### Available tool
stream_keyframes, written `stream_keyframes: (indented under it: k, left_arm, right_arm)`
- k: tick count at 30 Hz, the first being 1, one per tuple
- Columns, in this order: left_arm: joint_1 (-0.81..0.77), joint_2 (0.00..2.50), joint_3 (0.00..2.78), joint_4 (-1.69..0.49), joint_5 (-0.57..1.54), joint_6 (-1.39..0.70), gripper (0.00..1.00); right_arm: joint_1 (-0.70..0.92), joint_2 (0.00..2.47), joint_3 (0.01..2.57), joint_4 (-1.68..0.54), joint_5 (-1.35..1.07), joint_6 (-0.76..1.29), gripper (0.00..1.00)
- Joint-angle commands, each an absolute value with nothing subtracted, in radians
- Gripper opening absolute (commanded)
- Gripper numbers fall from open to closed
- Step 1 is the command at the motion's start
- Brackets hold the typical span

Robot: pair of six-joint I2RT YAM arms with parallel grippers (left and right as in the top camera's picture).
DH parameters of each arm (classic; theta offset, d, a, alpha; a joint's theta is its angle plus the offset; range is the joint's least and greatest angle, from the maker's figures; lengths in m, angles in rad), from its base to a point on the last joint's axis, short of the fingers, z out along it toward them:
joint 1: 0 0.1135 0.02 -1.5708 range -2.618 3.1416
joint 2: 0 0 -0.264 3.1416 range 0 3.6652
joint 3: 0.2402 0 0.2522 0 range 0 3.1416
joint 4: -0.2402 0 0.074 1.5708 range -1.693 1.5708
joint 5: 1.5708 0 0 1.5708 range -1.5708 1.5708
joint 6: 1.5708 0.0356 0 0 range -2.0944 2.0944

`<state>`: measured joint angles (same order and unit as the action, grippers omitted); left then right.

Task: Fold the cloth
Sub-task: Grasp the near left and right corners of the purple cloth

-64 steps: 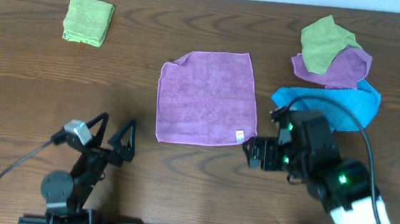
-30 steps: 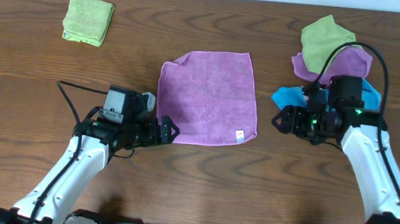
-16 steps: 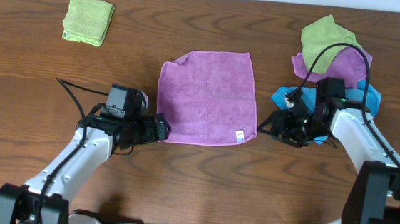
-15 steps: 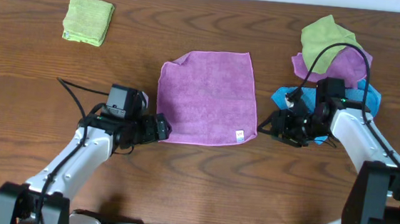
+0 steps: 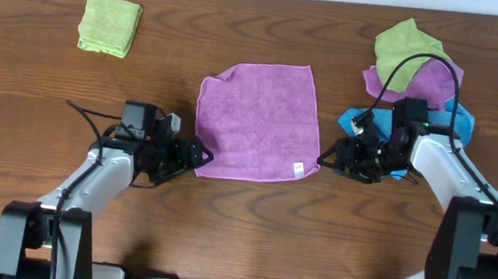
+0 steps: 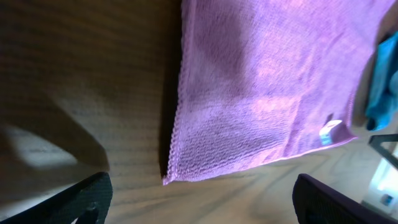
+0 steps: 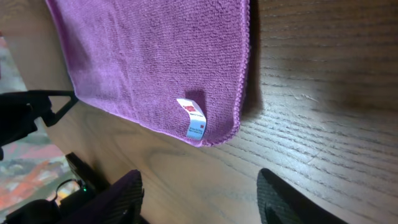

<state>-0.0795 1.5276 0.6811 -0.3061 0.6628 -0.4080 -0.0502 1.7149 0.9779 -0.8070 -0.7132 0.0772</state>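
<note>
A purple cloth [image 5: 258, 121] lies flat and unfolded in the middle of the table, with a small white tag [image 5: 298, 168] near its front right corner. My left gripper [image 5: 200, 156] is open and empty just outside the cloth's front left corner [image 6: 168, 180]. My right gripper [image 5: 326, 160] is open and empty just outside the front right corner [image 7: 214, 140], where the tag [image 7: 194, 118] shows. Neither gripper touches the cloth.
A folded green cloth [image 5: 109, 25] lies at the back left. A pile of green [image 5: 403, 52], purple [image 5: 427, 87] and blue [image 5: 441, 128] cloths lies at the back right, close behind my right arm.
My left gripper has shifted a little right and toward the cloth's front left corner. My right gripper has come down beside the front right corner. The cloth has not moved.
</note>
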Motion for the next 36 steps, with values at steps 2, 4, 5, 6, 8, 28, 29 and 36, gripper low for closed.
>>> stream_keyframes:
  k: [2,4,5,6,8,28,29,36]
  left_arm:
    - [-0.066,1.531,0.686,-0.296,0.715,-0.377,0.94]
    - [-0.065,1.532,0.677,-0.284,0.715,-0.377,0.94]
    - [-0.065,1.533,0.672,-0.274,0.716,-0.378,0.94]
    - [-0.065,1.536,0.665,-0.263,0.724,-0.378,0.94]
    - [-0.065,1.542,0.655,-0.245,0.735,-0.382,0.94]
    - [-0.033,1.551,0.537,-0.123,0.818,-0.454,0.79]
    - [-0.033,1.551,0.537,-0.123,0.825,-0.454,0.78]
    - [-0.033,1.551,0.532,-0.119,0.792,-0.485,0.68]
  right_arm:
    - [-0.05,1.755,0.959,-0.8,-0.776,0.051,0.54]
    - [-0.05,1.777,0.959,-0.791,-0.776,0.051,0.53]
    - [-0.051,1.789,0.959,-0.785,-0.777,0.052,0.53]
    - [-0.051,1.8,0.959,-0.784,-0.785,0.055,0.53]
    - [-0.051,1.825,0.959,-0.785,-0.799,0.055,0.53]
    - [-0.051,1.865,0.959,-0.728,-0.822,0.104,0.45]
    - [-0.05,1.865,0.959,-0.727,-0.822,0.111,0.45]
    - [0.008,1.866,0.959,-0.669,-0.8,0.171,0.43]
